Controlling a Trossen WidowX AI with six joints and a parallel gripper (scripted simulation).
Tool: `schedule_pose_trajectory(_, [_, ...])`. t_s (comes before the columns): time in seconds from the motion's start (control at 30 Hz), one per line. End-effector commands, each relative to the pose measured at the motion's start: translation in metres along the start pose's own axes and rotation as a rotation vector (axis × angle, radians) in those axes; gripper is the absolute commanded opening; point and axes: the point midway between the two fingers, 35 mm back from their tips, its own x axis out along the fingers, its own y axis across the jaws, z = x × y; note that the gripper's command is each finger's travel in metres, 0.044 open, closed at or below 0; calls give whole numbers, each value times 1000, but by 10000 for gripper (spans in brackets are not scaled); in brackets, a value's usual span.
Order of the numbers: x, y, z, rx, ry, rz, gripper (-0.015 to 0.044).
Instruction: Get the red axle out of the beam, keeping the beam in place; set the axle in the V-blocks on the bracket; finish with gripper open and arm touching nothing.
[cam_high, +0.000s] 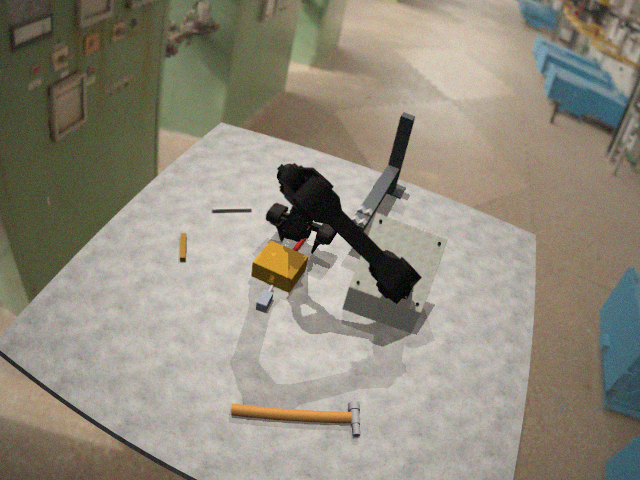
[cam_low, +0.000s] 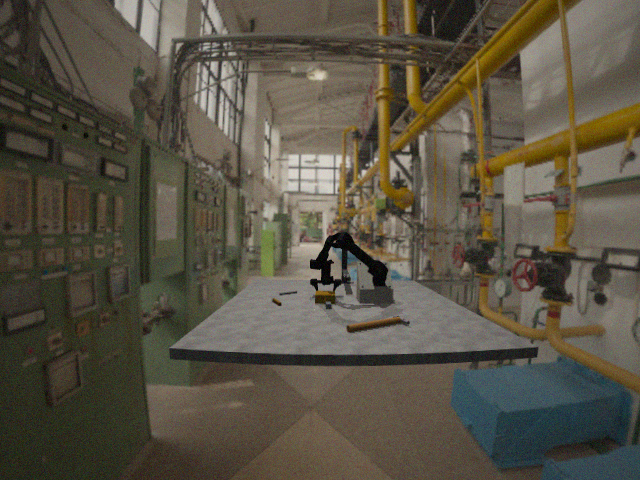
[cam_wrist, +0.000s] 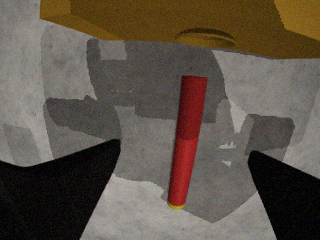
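The gripper is hanging with its fingers spread wide, holding nothing; between them in the wrist view, the red axle is showing, its far end stopping short of the hole in the yellow beam. A small blue-grey block is sitting just beside the beam's opposite side. A hammer, a dark rod and a yellow bar are lying well apart from the axle. The arm is partly hiding the bracket; its V-blocks are looking small from above. Shadows are darkening the axle's far half.
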Motion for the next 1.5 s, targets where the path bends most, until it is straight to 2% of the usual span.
schedule_pose_trajectory(0.0, [3,2,1,6,-5,1,440])
schedule_pose_trajectory(0.1, [3,2,1,6,-5,1,440])
schedule_pose_trajectory(0.63, [2,1,0,1,-1,1,20])
schedule_pose_trajectory(0.73, [2,1,0,1,-1,1,0])
schedule_pose_trajectory(1.0, [-5,-1,-1,1,1,1,0])
schedule_pose_trajectory(1.47, [-101,-8,-6,11,7,0,0])
